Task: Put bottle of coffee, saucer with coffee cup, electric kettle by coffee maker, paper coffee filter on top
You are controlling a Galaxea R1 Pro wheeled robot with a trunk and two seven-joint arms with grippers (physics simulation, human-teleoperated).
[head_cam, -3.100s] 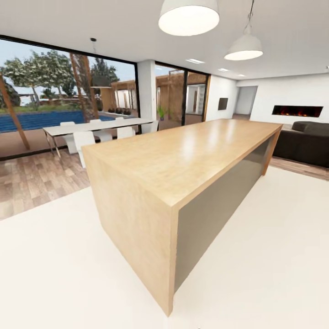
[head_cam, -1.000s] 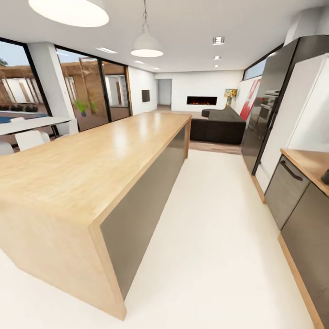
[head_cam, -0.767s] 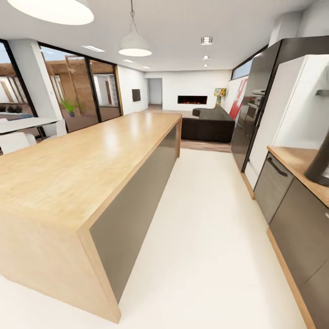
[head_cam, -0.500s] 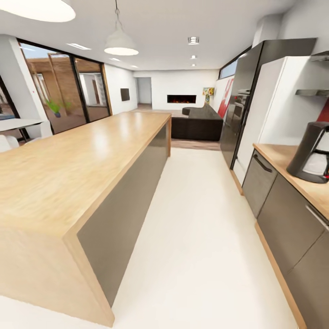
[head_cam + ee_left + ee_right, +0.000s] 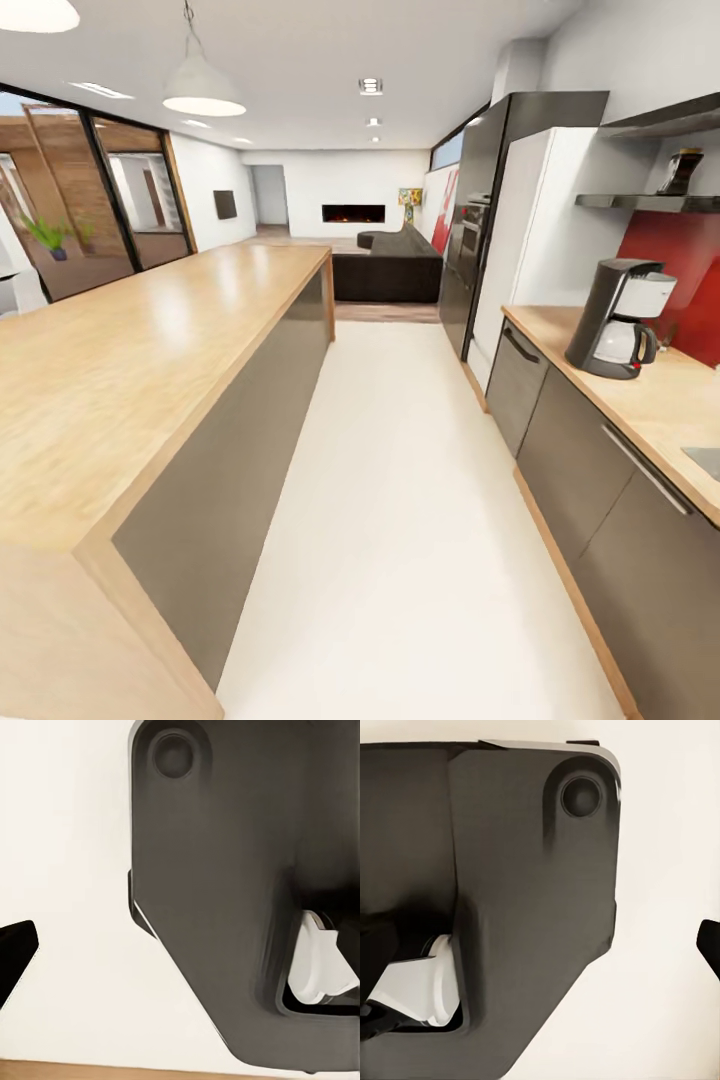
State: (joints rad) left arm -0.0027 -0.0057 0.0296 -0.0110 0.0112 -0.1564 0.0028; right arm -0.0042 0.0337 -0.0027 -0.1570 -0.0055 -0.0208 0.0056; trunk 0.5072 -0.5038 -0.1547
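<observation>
The coffee maker (image 5: pixel 612 320), black with a white front and a glass carafe, stands on the kitchen countertop (image 5: pixel 650 400) at the right of the head view. On the dark wall shelf (image 5: pixel 645 202) above it stands a small dark jar with a brownish top, the bottle of coffee (image 5: pixel 683 171); it is too small for detail. The left wrist view has one black fingertip (image 5: pixel 16 949) over white floor, and the right wrist view has one black fingertip (image 5: pixel 709 945). Neither view lets me see how the jaws stand. Saucer, coffee cup, paper filter and kettle are out of view.
A long wood-topped island (image 5: pixel 120 370) fills the left. A white floor aisle (image 5: pixel 400 500) runs between it and the grey cabinet fronts (image 5: pixel 600 490). A sink corner (image 5: pixel 706 460) is inset in the counter. A tall fridge and oven (image 5: pixel 500 220) stand beyond. Both wrist views include my dark base (image 5: pixel 225 870).
The head camera has swung to the right. The island has slid to the left of the picture, and the countertop, coffee maker and shelf have come into view.
</observation>
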